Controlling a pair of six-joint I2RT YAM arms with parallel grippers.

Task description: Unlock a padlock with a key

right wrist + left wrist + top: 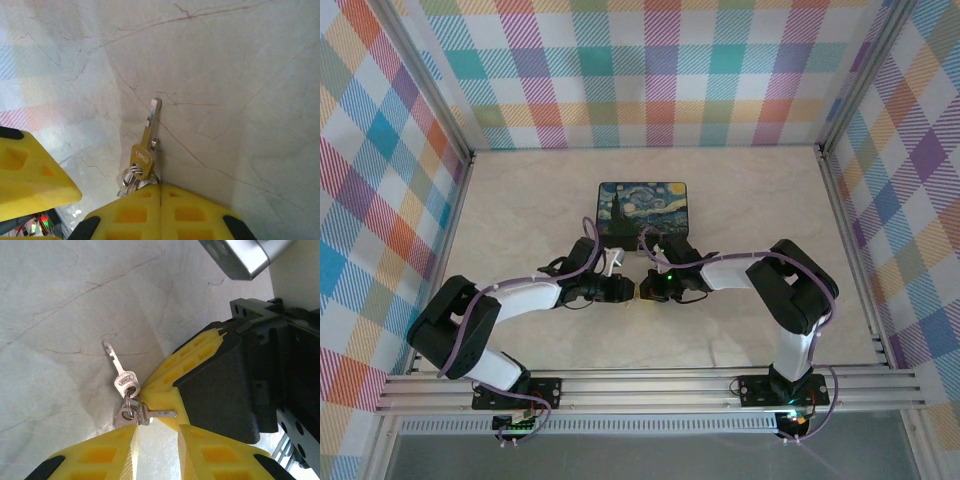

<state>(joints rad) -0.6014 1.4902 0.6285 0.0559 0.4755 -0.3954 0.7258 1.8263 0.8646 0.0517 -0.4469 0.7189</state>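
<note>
Two jaw sets tip to tip over the desk (60,300), my right jaws pinching the key (142,156) at its ring, left jaws slightly spread, padlock (240,257) nearby.

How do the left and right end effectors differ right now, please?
The left end effector has its fingers apart with nothing between them; the right end effector is shut. The right one pinches the key by its ring end, while the left one holds nothing. Both have yellow fingers and sit low over the table, tips close together.
</note>
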